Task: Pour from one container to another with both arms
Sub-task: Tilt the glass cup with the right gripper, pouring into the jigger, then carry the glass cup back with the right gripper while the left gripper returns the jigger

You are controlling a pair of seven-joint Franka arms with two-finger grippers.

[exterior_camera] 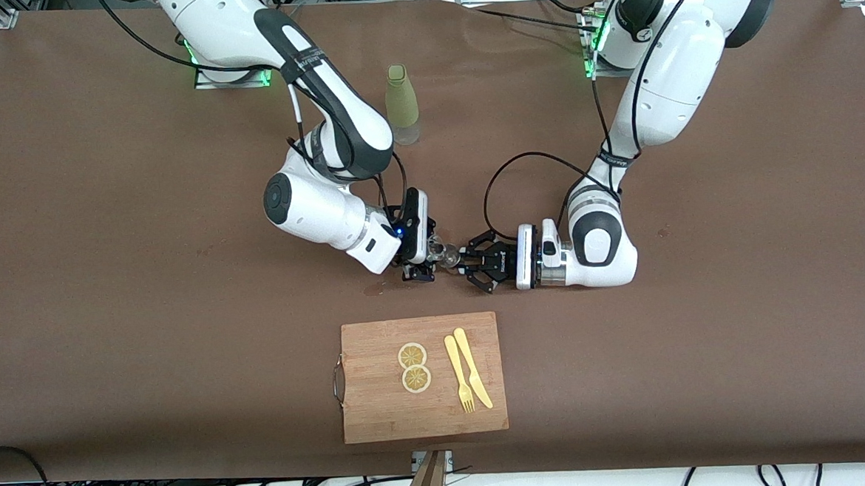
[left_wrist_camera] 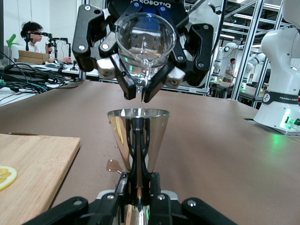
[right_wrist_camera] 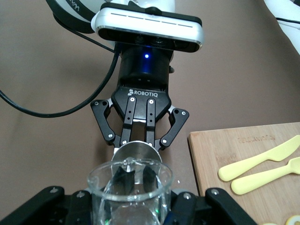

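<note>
The left pincer (left_wrist_camera: 139, 199), partly cut off, is clamped on a steel jigger (left_wrist_camera: 138, 136); the right pincer (left_wrist_camera: 140, 79) is clamped on a tilted glass beaker (left_wrist_camera: 145, 42). Open counter (exterior_camera: 105, 216) surrounds both.

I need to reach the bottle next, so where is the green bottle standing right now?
In the front view the green bottle stands upright on the table, between the two arms' bases, farther from the front camera than the two grippers and the cutting board.
</note>
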